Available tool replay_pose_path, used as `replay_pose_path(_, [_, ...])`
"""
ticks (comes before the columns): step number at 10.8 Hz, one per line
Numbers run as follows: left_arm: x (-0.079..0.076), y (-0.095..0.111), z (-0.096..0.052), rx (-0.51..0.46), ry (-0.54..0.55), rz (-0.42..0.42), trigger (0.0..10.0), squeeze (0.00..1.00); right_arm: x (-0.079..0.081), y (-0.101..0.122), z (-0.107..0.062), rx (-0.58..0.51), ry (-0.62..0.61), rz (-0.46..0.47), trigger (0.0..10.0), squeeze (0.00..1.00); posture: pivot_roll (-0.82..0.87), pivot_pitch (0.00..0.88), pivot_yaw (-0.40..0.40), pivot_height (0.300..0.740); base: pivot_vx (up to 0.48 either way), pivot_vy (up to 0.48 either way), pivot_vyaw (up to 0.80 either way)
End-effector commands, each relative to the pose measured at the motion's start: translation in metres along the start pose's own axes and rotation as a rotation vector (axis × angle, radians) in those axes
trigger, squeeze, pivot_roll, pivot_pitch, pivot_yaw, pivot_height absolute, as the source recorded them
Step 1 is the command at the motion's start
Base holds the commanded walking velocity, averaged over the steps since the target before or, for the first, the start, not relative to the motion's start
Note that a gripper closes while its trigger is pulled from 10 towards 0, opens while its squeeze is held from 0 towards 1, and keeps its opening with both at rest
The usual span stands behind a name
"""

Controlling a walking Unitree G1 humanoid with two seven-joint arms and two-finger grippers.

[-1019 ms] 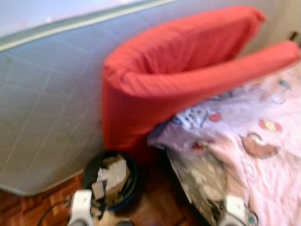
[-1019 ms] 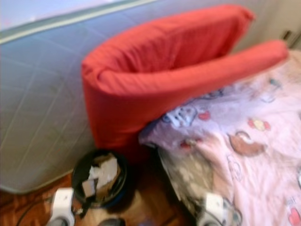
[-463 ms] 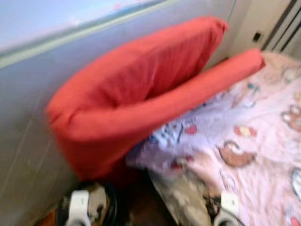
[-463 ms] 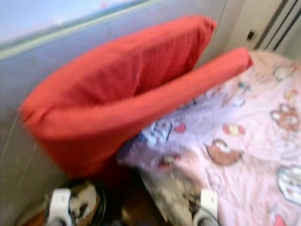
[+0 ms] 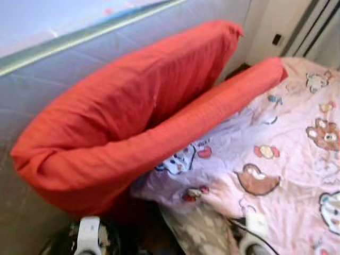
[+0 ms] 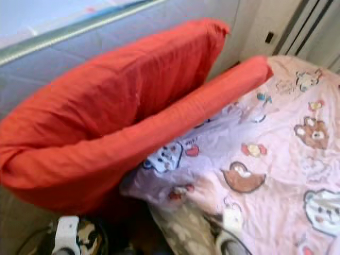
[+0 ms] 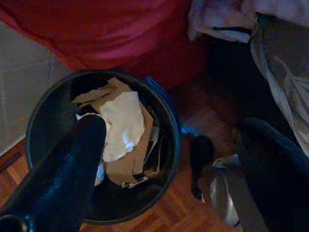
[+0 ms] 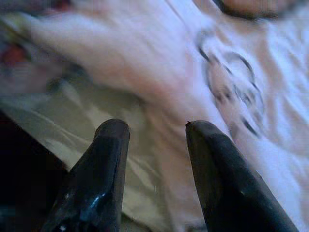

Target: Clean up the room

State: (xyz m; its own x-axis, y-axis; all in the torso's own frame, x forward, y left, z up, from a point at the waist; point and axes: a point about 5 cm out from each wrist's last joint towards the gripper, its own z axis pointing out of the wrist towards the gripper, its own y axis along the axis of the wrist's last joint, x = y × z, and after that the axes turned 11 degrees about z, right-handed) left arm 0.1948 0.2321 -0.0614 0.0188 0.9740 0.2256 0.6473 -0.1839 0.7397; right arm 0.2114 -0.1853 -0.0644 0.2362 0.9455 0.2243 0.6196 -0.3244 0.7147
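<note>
Sitting on the wood floor under the red cushion (image 5: 133, 122), the paper-filled bin (image 7: 104, 150) lies below the wide-spread left gripper (image 7: 169, 159). Right gripper (image 8: 154, 145), parted and empty, overhangs the pink blanket (image 5: 287, 159); tidying it seems next.

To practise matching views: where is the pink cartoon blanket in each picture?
Left eye: pink blanket, right half, below the red cushion.
Right eye: same place.
Left wrist: past the bin, beside the cushion.
Right wrist: just beyond the right claw.
Shared landmark: red cushion.
</note>
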Motion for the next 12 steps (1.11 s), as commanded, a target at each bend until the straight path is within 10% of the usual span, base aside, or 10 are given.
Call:
replay_pose_path(1, [-0.003, -0.009, -0.003, 0.032, -0.005, -0.016, 10.0, 0.00, 0.003, 0.002, 0.001, 0.006, 0.042, -0.018, 10.0, 0.00, 0.18, 0.204, -0.017, 0.740, 0.000, 0.000, 0.00])
replay_pose_path(5, [-0.002, 0.003, 0.000, -0.027, -0.005, -0.013, 10.0, 0.00, 0.028, 0.020, 0.010, -0.023, 0.112, -0.080, 10.0, 0.00, 0.19, 0.236, -0.015, 0.740, 0.000, 0.000, 0.00])
replay_pose_path(6, [-0.002, 0.007, 0.001, -0.048, -0.008, -0.009, 10.0, 0.00, 0.030, 0.023, 0.011, -0.028, 0.103, -0.103, 10.0, 0.16, 0.19, 0.250, -0.016, 0.740, 0.000, 0.000, 0.00])
replay_pose_path(7, [-0.001, 0.012, 0.002, -0.069, -0.007, -0.007, 10.0, 0.00, 0.031, 0.026, 0.012, -0.029, 0.090, -0.122, 10.0, 0.84, 0.19, 0.260, -0.017, 0.740, 0.000, 0.000, 0.00])
replay_pose_path(8, [0.000, 0.015, 0.003, -0.087, -0.005, -0.005, 10.0, 0.00, 0.032, 0.028, 0.013, -0.034, 0.077, -0.126, 10.0, 1.00, 0.20, 0.267, -0.018, 0.740, 0.000, 0.000, 0.00])
replay_pose_path(12, [-0.002, 0.037, 0.006, -0.208, -0.015, 0.001, 10.0, 0.00, 0.036, 0.038, 0.015, -0.067, 0.042, -0.160, 10.0, 1.00, 0.21, 0.322, -0.026, 0.740, 0.000, 0.000, 0.00])
